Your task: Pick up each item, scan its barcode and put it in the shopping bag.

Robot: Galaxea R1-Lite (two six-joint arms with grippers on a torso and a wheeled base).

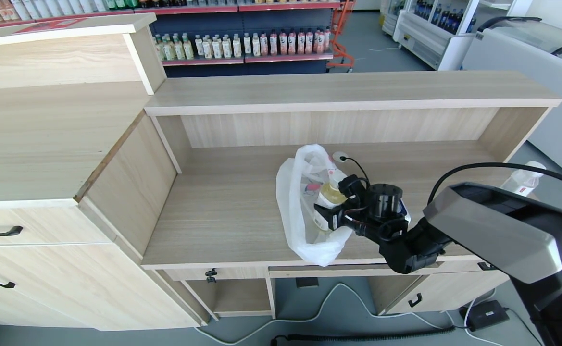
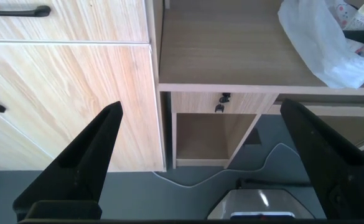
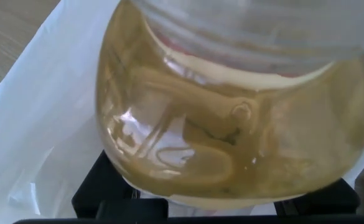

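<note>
A white plastic shopping bag (image 1: 305, 230) lies open on the wooden counter (image 1: 223, 206). My right gripper (image 1: 331, 211) is shut on a bottle of yellow drink (image 1: 331, 193), holding it at the bag's mouth. In the right wrist view that bottle (image 3: 231, 124) is very close, with the bag (image 3: 38, 143) behind it and two dark fingers (image 3: 107, 193) under it. Another item with pink on it (image 1: 312, 186) lies inside the bag. My left gripper (image 2: 200, 168) hangs open with nothing in it, above counter height in front of the cabinet, and the bag (image 2: 322, 43) lies farther off on the counter.
A clear bottle with a white cap (image 1: 523, 179) stands at the counter's right end. My right arm reaches in from the front right. A round puck with a black cable (image 1: 341, 156) lies behind the bag. A raised ledge (image 1: 348, 91) borders the back.
</note>
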